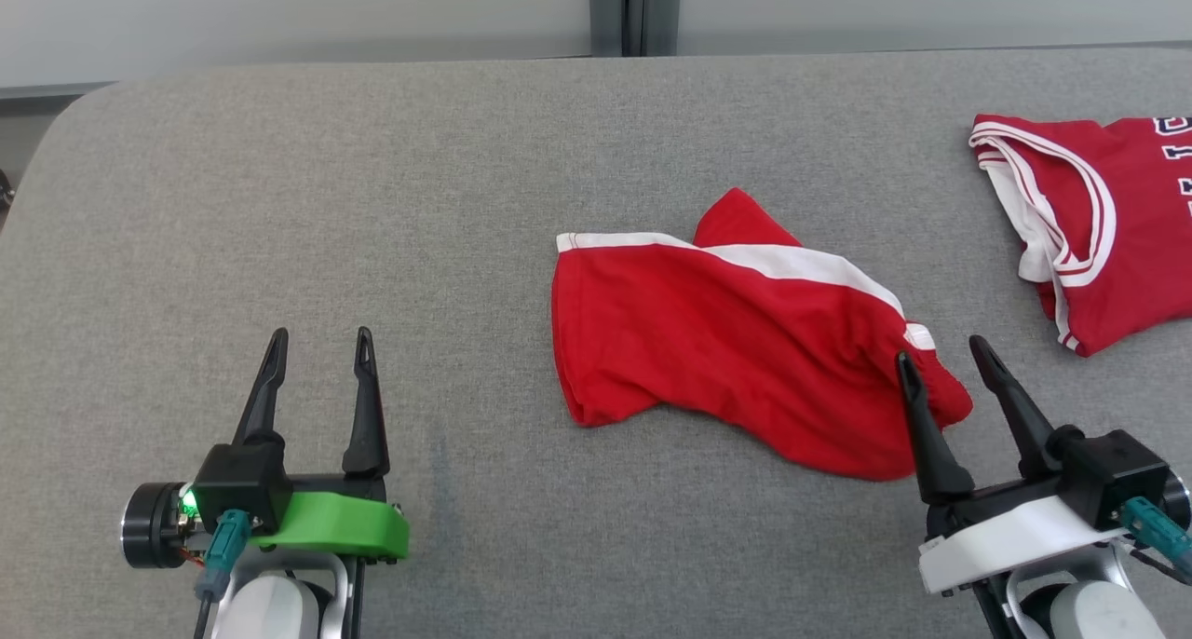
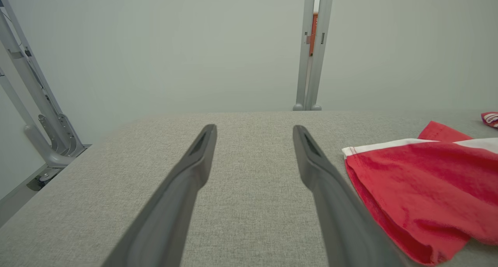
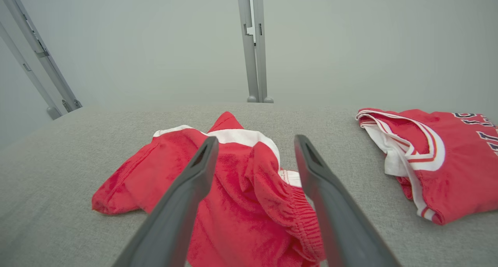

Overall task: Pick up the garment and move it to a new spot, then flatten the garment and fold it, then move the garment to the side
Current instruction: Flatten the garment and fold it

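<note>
The garment is a pair of red shorts with a white side stripe, lying crumpled on the grey padded table right of centre. My right gripper is open at its lower right corner, and the waistband end of the garment lies loose between and under the spread fingers. My left gripper is open over bare table to the left, well apart from the cloth. In the left wrist view that gripper holds nothing, and the garment lies to its right.
A second red piece, a jersey with white trim and lettering, lies at the table's far right edge, also seen as the jersey in the right wrist view. Grey metal posts stand behind the table's far edge.
</note>
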Controlling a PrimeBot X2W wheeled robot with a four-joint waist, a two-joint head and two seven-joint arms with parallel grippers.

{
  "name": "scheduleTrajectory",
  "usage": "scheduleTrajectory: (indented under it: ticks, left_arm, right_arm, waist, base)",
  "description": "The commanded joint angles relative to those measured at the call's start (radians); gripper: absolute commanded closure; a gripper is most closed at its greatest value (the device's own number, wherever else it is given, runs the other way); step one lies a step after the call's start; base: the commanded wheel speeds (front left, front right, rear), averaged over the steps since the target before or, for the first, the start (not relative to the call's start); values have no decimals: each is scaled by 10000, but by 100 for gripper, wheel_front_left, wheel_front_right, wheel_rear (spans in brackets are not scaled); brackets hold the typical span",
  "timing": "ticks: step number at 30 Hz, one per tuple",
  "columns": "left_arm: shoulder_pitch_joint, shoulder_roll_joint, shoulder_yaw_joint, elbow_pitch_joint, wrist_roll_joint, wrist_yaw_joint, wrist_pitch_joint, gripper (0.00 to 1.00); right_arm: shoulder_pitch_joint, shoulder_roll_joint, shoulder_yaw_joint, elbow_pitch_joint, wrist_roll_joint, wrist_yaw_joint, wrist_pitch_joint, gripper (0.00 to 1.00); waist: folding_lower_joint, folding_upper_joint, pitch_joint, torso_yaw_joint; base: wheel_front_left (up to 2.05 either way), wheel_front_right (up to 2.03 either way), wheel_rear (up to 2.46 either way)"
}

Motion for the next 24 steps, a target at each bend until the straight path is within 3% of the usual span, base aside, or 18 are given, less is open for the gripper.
scheduleTrajectory:
  ticks: [1, 8, 18, 24]
  left_arm:
    - [131, 98, 42, 15, 94, 50, -27, 0]
    - [543, 226, 44, 41, 100, 115, -28, 0]
    - [779, 336, -61, -45, 42, 181, 62, 0]
    - [-192, 332, -524, -70, 201, -210, 357, 0]
  right_arm:
    - [-97, -43, -184, -52, 97, -17, 27, 0]
    - [53, -163, -1100, 132, 466, -17, 188, 0]
    - [199, -169, -1096, 152, 637, -17, 290, 0]
    - [16, -194, -1038, -14, 725, -17, 363, 0]
  waist:
    - [0, -1, -171, -68]
    - [0, -1, -508, -145]
    - [0, -1, -642, -163]
    - [0, -1, -324, -195]
  base:
    - [0, 0, 0]
    - [0, 0, 0]
    - [0, 0, 0]
    - [0, 0, 0]
